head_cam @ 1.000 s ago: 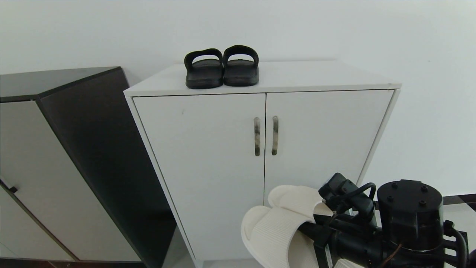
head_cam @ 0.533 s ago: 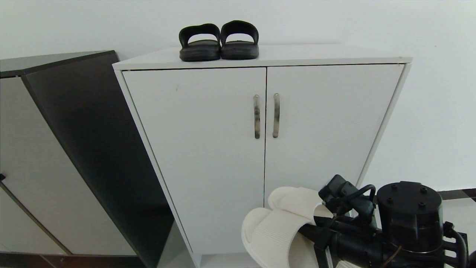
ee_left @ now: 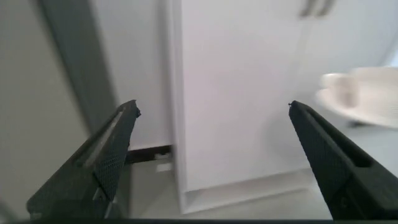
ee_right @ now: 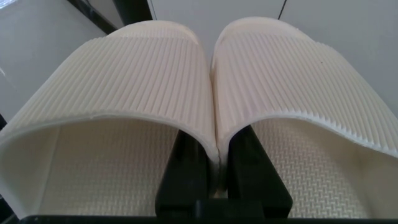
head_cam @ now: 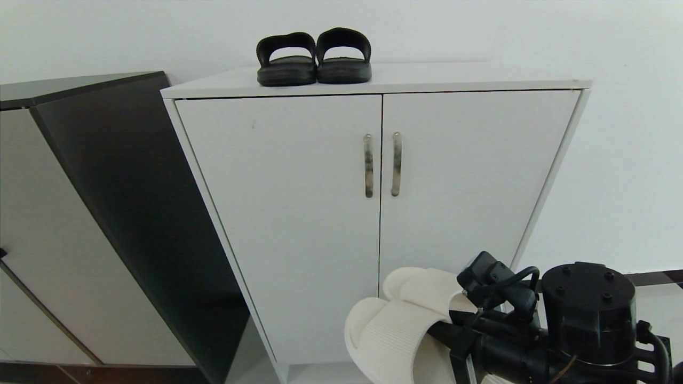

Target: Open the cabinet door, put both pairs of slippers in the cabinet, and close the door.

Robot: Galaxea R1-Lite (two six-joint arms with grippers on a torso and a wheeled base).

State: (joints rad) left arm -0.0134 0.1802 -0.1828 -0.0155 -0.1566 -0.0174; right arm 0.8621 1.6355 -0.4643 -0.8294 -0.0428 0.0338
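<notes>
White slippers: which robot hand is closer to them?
Right. The right gripper is shut on the white slippers; the left gripper is open, off to their side, not touching.

One pair of slippers [head_cam: 314,56] is set side by side on top of the cabinet [head_cam: 288,224], toward its left front. A second pair of slippers [head_cam: 397,320] is held in the right gripper [head_cam: 444,326], low before the right door [head_cam: 469,176]. The handles [head_cam: 368,165] are placed beside each other at the middle seam. A neighbouring unit [head_cam: 106,213] is stood at the cabinet's left.
</notes>
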